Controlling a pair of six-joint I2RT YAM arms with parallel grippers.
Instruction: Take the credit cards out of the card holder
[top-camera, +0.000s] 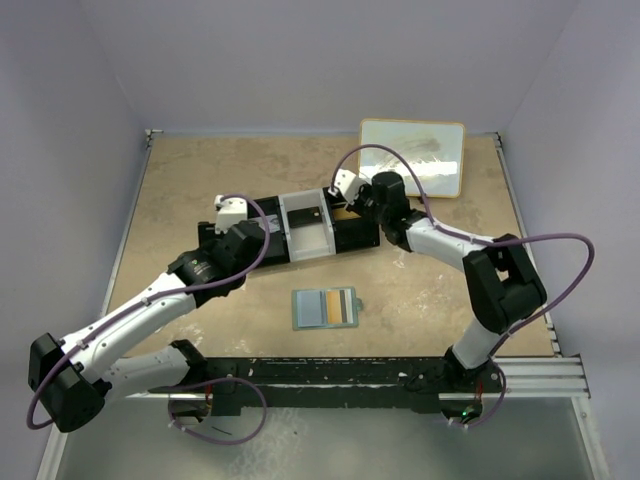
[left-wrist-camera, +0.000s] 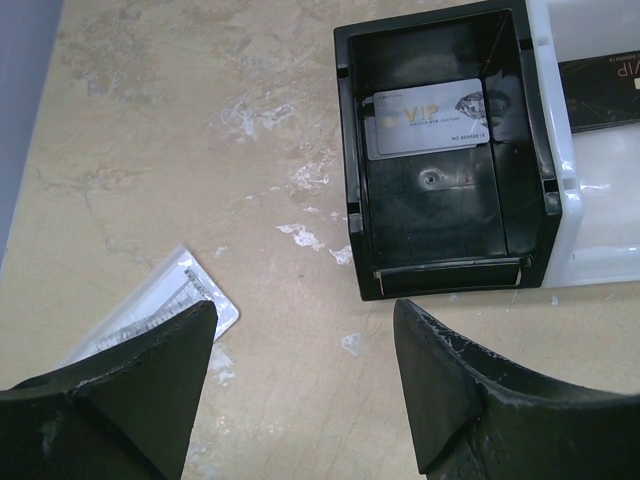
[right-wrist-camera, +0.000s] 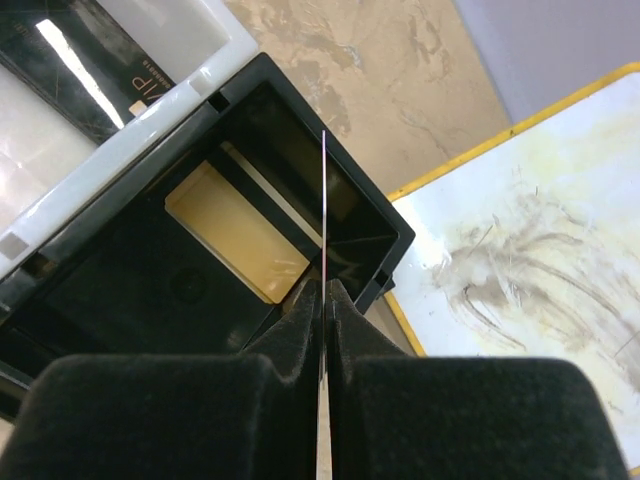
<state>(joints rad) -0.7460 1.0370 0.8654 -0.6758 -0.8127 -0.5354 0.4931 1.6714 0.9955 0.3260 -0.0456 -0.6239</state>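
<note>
Left arm (top-camera: 140, 308) and right arm (top-camera: 440, 238) reach over the tray (top-camera: 286, 228).
The right pincer (right-wrist-camera: 325, 285) is clamped on a thin card (right-wrist-camera: 325, 200); the left pincer (left-wrist-camera: 302, 310) is apart; the card holder (top-camera: 312, 309) lies open on the table (top-camera: 200, 180).

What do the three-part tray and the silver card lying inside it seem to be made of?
The tray looks like hard moulded plastic: its black end compartment has a soft gloss and crisp moulded ribs, and the middle part is smooth white. The silver card looks like thin, glossy plastic with printed lettering; a metallic coating is possible, but the look leaves that open.
</note>
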